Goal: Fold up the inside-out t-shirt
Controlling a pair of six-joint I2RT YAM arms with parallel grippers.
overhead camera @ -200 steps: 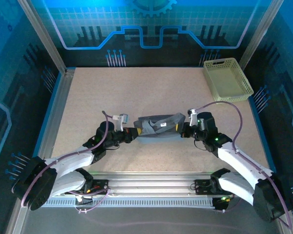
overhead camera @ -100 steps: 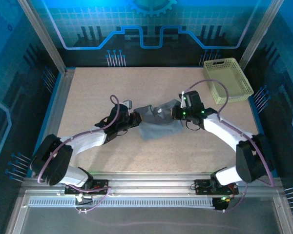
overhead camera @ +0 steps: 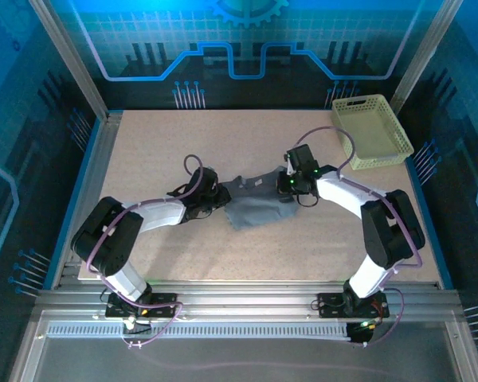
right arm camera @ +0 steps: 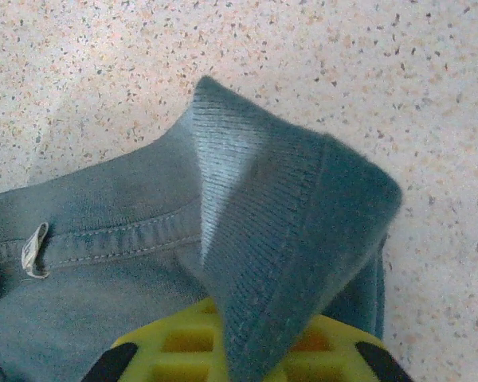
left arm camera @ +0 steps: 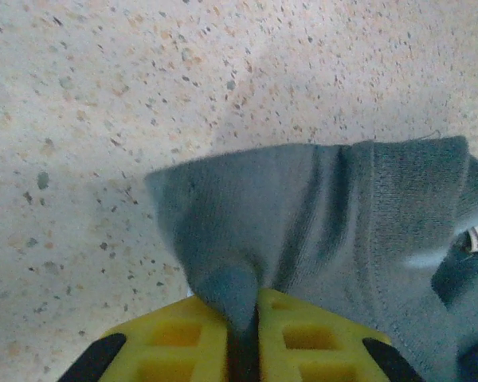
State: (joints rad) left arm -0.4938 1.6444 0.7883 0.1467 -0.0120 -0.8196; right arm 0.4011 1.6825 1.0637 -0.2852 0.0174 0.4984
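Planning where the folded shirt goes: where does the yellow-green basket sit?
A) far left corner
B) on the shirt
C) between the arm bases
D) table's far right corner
D: the basket stands at the table's far right corner, apart from the t-shirt.

Table [overhead camera: 143, 151]: flat beige top, dark-speckled, metal-framed. Lying on it: one inside-out t-shirt [overhead camera: 259, 208], slate-grey, spread out between the two grippers near the middle; one pale yellow-green latticed basket [overhead camera: 372, 131], at the far right corner, well apart from the shirt.
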